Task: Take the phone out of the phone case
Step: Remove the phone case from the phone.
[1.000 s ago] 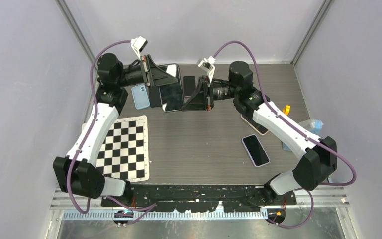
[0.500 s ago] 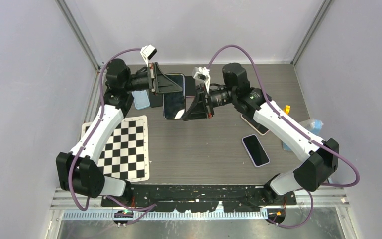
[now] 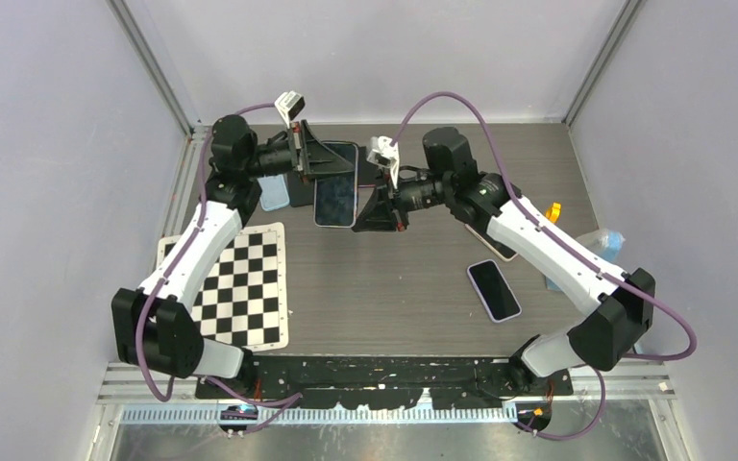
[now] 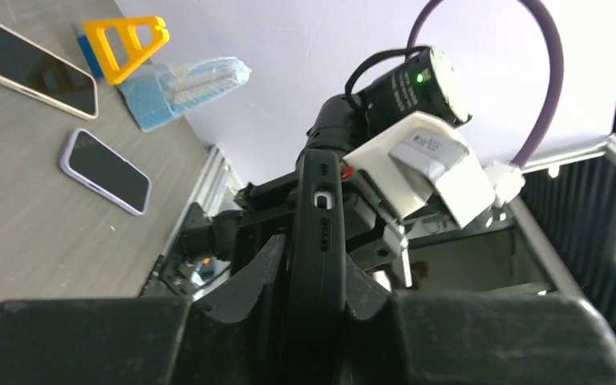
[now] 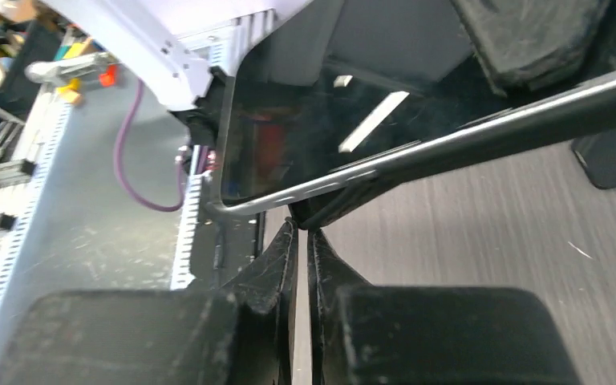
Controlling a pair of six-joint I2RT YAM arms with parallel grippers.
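Note:
A phone with a dark screen in a black case (image 3: pixel 334 184) is held up above the far middle of the table. My left gripper (image 3: pixel 319 161) is shut across the case, which shows edge-on between its fingers in the left wrist view (image 4: pixel 318 241). My right gripper (image 3: pixel 377 209) is at the phone's near right corner. In the right wrist view its fingers (image 5: pixel 285 257) are almost together, with their tips on the black case corner (image 5: pixel 345 207), just under the phone's silver edge (image 5: pixel 417 156). The corner of the case looks peeled away from the phone there.
A purple-cased phone (image 3: pixel 493 289) lies at the right, and another phone (image 3: pixel 491 242) lies partly under the right arm. A light blue phone (image 3: pixel 271 195) and dark phones (image 3: pixel 366 163) lie at the back. An orange clip (image 3: pixel 553 209) and a blue wrapped pack (image 3: pixel 607 244) lie far right. A checkerboard (image 3: pixel 240 288) lies left.
My left gripper came down a little with the cased phone and turned it. My right gripper came down a little and settled at the phone's near corner.

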